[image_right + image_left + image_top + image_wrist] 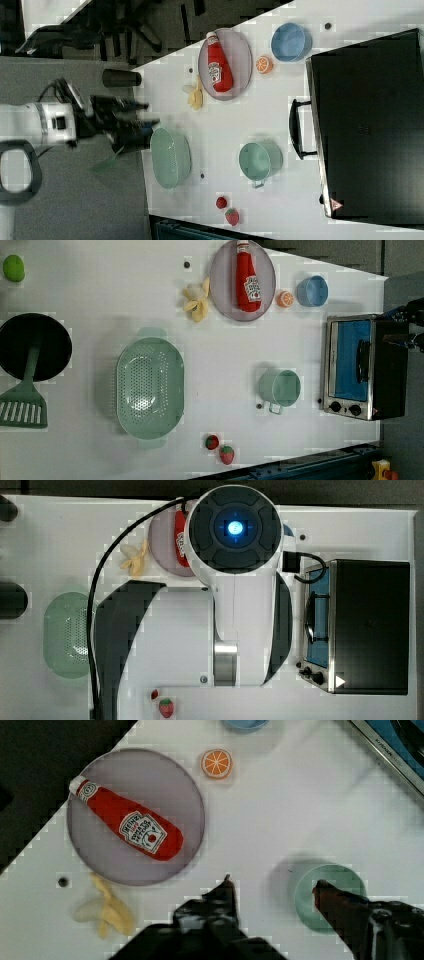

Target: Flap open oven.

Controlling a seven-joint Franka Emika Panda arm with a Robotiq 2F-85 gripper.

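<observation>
A matt black top and a brushed silver metal frame are being shown by the oven (pixel 365 370), with glossy blue-tinted glass in its door. Smooth matt white is being presented by the counter (pixel 100 300); the colander (pixel 150 387) is looking like perforated green plastic.

- A white table (pixel 100 300) took up most of the left view, evenly lit, with soft shadows beside the things on it.
- Beyond the table edge in the right view lay grey floor (pixel 75 210).
- Dark, jumbled equipment (pixel 150 25) stood at the right view's top left.
- A blue frame rail (pixel 310 465) ran along the table's edge at the left view's bottom.
</observation>
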